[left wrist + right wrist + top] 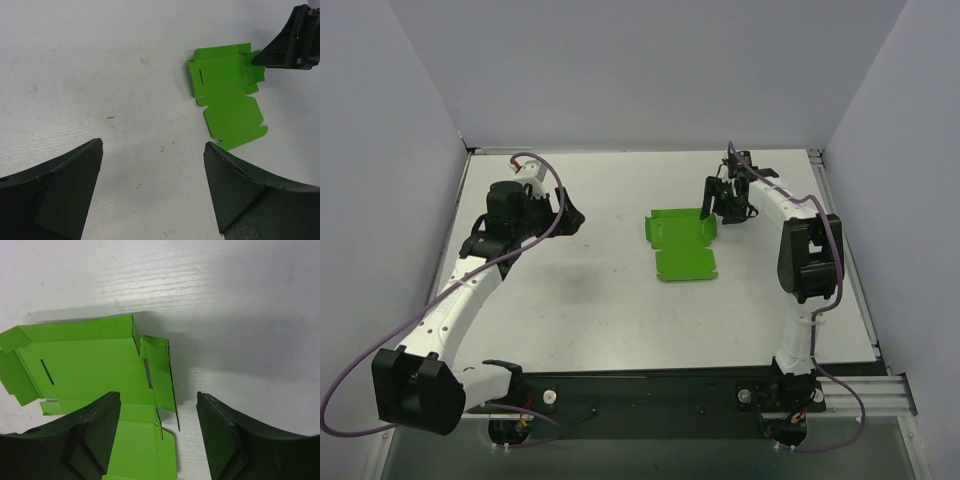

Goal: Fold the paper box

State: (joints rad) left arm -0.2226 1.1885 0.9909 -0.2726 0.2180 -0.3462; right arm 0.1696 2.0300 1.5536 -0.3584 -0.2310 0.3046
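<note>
Across the white table point(600, 300), with grey panels point(650, 70) closing it in on three sides, both arms are reaching away from the near edge. The left arm point(460, 300) is stretching along the left edge. The right arm point(807, 250) is bending along the right edge toward the far right corner.

Between them, right of centre and a little toward the far edge, the paper box point(682, 245) is lying opened out as a flat green sheet. Its far panel point(85, 365) is showing two slots point(47, 371), and its side flaps are lifting slightly off the surface.

The left gripper point(152, 145) is hovering over bare table toward the far left, well apart from the box. Its fingers point(70, 185) are standing wide apart with nothing between them.

The right gripper point(159, 396) is hanging over the box's right edge with its fingers point(235, 435) apart. One is sitting above the green card and the other above bare table. The raised right flap point(159, 372) is lying in the gap between them, and neither finger is pressing on it.
</note>
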